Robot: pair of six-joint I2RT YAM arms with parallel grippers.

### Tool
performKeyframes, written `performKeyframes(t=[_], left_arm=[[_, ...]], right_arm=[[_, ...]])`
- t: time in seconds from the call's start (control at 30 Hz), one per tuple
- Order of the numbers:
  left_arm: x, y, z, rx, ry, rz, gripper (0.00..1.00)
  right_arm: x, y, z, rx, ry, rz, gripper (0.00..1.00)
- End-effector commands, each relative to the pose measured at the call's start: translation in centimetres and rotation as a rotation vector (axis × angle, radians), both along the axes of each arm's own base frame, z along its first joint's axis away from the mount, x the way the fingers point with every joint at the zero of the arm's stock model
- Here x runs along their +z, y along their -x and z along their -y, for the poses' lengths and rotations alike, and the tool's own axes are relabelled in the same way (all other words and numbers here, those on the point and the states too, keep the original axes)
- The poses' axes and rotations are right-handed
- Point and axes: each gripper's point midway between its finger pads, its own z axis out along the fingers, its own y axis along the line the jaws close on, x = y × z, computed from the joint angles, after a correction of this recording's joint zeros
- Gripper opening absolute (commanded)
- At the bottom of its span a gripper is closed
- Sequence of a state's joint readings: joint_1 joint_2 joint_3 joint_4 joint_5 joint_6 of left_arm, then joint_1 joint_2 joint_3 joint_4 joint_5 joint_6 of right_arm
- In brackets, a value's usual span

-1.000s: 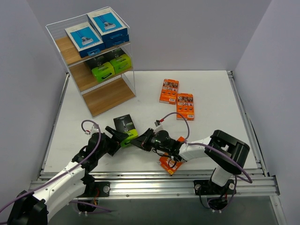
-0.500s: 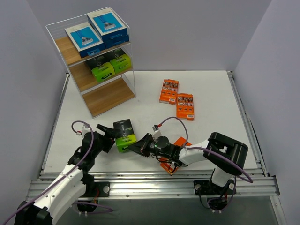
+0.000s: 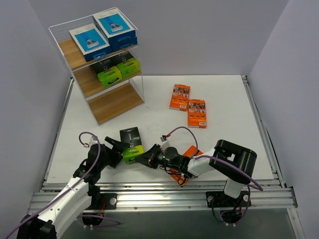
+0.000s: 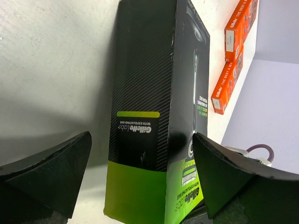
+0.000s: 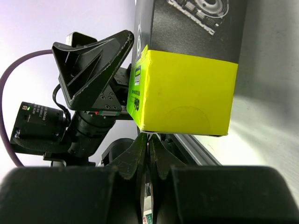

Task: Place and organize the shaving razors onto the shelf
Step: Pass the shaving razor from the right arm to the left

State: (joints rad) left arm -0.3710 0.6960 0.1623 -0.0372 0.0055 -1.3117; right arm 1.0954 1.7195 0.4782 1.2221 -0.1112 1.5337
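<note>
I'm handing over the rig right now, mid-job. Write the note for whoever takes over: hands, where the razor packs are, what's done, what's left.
Left hand: open, fingers either side of the black-and-lime razor pack on the table, not gripping.
Right hand: shut, fingertips at that pack's lime end.
Shelf: done so far are two blue-and-white packs on the top tier and two black-and-lime packs on the middle tier; the bottom tier is bare.
Left: this pack, plus three orange packs on the table, one partly under the right arm.
</note>
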Motion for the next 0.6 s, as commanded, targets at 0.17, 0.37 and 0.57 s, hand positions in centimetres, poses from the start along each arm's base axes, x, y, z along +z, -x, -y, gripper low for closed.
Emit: performKeyframes(t=[0.17, 0.37, 0.57], left_arm=[[0.8, -0.5, -0.8, 0.035, -0.008, 0.046, 0.95], [1.5, -1.3, -0.4, 0.033, 0.011, 0.062, 0.96], [2.1, -1.5, -0.9, 0.052, 0.022, 0.082, 0.85]], right_arm=[[5.5, 1.0, -3.2, 0.053, -0.161, 0.077, 0.00], [5.5, 2.1, -4.0, 0.078, -0.203, 0.055, 0.00], [4.4, 2.5, -3.2, 0.065, -0.187, 0.038, 0.00]])
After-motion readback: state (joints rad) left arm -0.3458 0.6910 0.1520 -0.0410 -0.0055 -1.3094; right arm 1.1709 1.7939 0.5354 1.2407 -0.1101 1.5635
